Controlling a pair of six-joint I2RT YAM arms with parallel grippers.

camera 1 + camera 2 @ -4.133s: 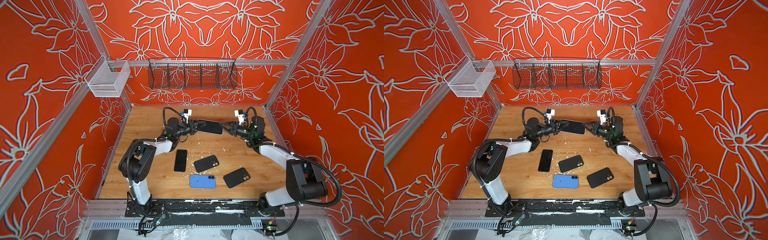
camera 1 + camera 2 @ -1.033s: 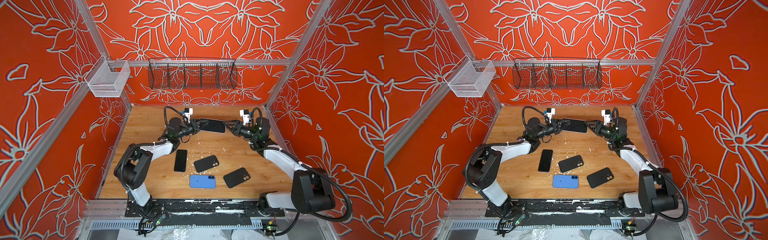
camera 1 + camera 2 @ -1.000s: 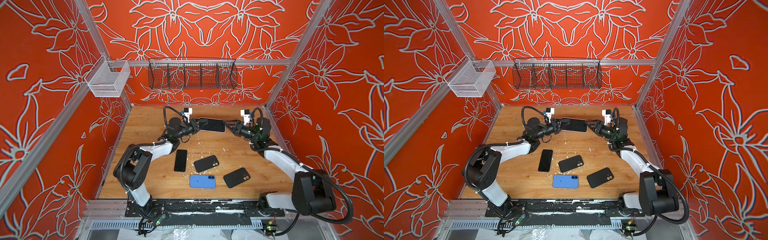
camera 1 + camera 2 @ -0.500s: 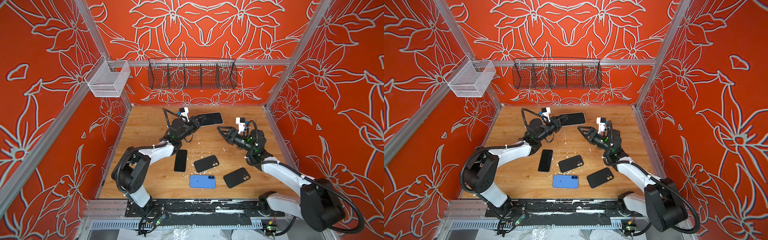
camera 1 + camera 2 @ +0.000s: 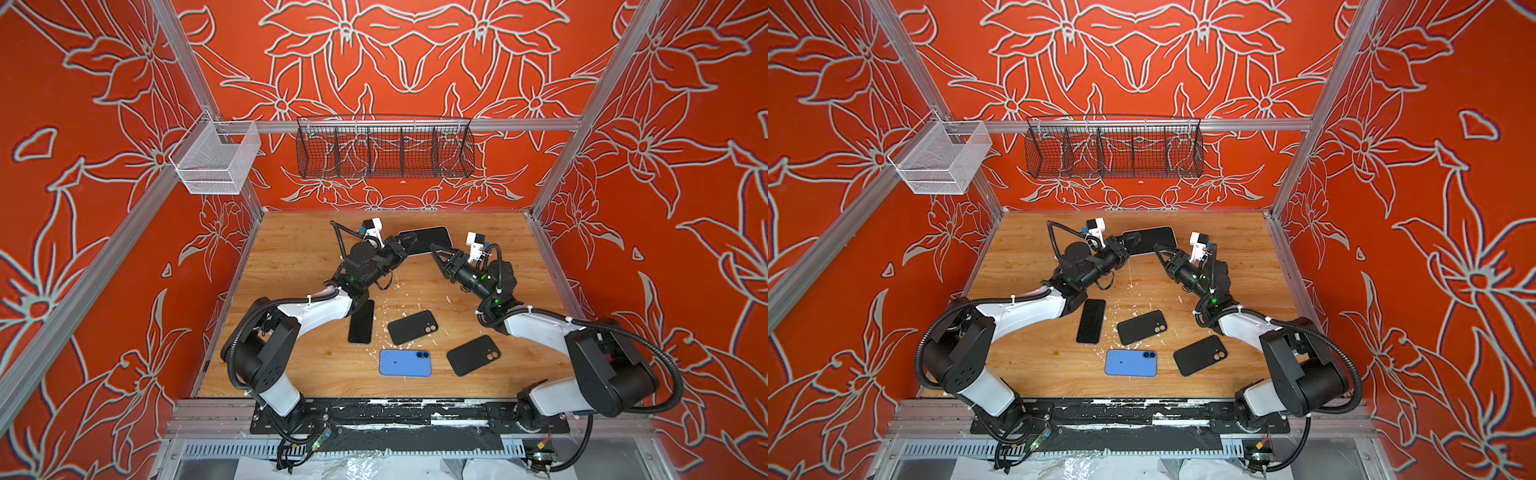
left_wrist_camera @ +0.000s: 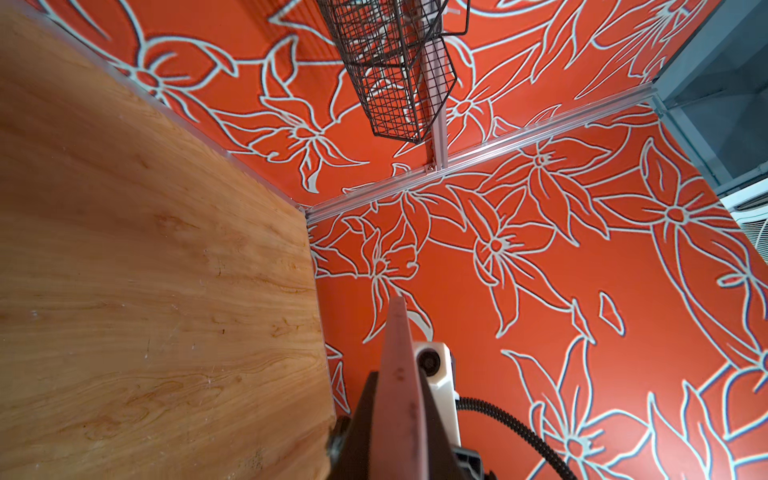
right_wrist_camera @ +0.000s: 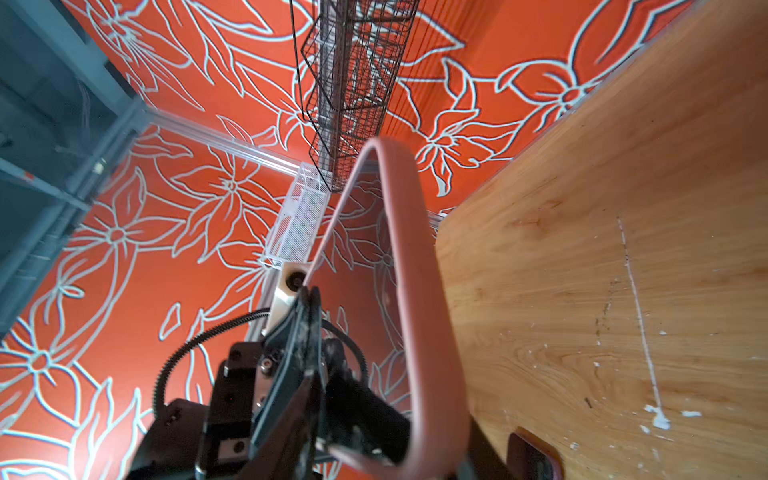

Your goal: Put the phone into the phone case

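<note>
Jaws: left gripper [image 5: 405, 244] clamped on end of raised phone [image 5: 430, 239], right gripper [image 5: 440, 261] part-open, empty; likely stiff, slick, so pinch its free end.

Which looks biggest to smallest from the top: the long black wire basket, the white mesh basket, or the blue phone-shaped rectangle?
1. Long black wire basket
2. White mesh basket
3. Blue phone-shaped rectangle
The baskets hang higher, likely nearer the camera, so real sizes are unsure.

In both top views the held phone [image 5: 428, 239] sits at the upper centre of the table [image 5: 291, 257]. The left gripper [image 5: 408, 242] is at its left end and the right gripper [image 5: 438, 259] just to its right. Lower centre lie the left phone [image 5: 360, 322], the middle case [image 5: 412, 327] beside it, the lower phone [image 5: 405, 363] beneath both, and the right case [image 5: 473, 355] rightmost.
</note>
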